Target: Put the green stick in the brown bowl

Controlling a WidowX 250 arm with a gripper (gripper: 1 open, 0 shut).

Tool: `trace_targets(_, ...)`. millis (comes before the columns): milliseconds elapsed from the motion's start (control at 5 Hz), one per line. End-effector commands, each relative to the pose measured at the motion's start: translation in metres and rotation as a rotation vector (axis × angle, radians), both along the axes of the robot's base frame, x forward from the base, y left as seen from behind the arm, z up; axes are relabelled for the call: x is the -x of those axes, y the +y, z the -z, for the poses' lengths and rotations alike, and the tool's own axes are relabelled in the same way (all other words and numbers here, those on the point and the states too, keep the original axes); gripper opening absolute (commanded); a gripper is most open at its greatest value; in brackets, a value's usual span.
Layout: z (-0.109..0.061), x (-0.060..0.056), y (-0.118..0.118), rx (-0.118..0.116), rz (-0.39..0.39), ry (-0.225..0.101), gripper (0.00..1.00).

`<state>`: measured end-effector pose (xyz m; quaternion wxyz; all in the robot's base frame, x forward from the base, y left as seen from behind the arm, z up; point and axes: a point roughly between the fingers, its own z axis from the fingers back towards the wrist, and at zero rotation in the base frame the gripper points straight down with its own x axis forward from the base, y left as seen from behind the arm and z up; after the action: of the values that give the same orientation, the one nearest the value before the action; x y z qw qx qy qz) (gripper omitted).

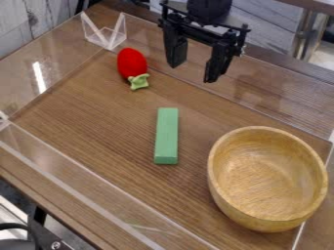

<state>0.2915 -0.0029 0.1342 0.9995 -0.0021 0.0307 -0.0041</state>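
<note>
Green, flat rectangular stick (166,136): lying on the brown wood-grain table (78,137), beside the large round light-brown wooden bowl (268,181), not touching it. Black two-fingered tool (190,68) spread wide, pinching nothing, well apart from the bowl. Probably light, stiff, perhaps slightly slick; best gripped mid-length, across the narrow width.

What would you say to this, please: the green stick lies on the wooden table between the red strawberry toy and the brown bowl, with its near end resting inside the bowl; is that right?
Not quite: the near end of the green stick is outside the brown bowl, on the table, as the camera view shows.
</note>
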Motion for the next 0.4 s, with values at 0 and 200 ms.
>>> trace_targets(0,0.012,0.005,0.002,0.002,-0.013,0.024,1.00)
trace_targets(200,0.027,0.021,0.014,0.008,-0.061,0.024,1.00)
